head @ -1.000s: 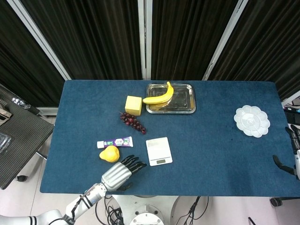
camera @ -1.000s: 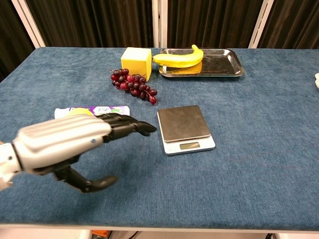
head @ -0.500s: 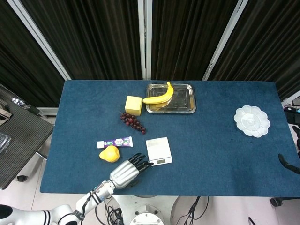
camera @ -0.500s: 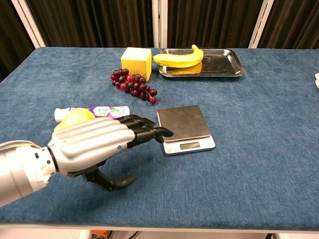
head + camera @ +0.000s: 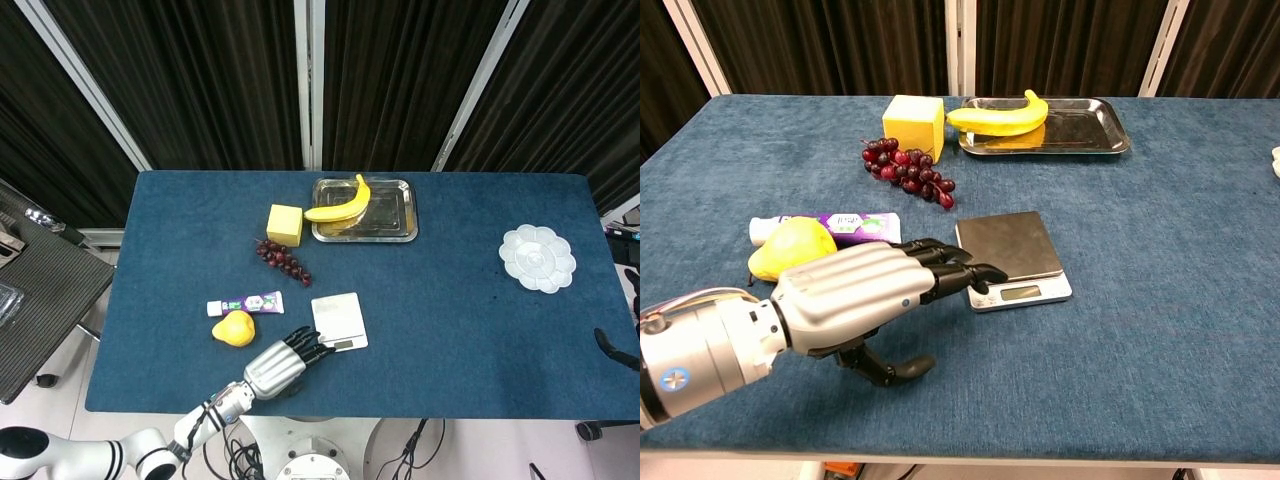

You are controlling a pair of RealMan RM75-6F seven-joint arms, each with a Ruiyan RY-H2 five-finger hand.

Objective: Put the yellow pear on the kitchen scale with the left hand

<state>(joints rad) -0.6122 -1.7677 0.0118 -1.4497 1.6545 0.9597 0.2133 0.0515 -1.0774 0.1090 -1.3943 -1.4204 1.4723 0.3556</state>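
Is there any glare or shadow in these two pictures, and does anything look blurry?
Head view: even light, sharp throughout, a pale reflection in the metal tray beside the banana. Chest view: the left hand looms large, being close to the camera, with a soft shadow beneath on the table; the tray mirrors the banana's yellow. No real blur.

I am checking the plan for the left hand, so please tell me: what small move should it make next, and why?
Probably shift the left hand a little further toward the kitchen scale. The hand is open and holds nothing, its fingers reach toward the kitchen scale, while the pear lies on the table beside the hand, not grasped. The scale's platform is bare.
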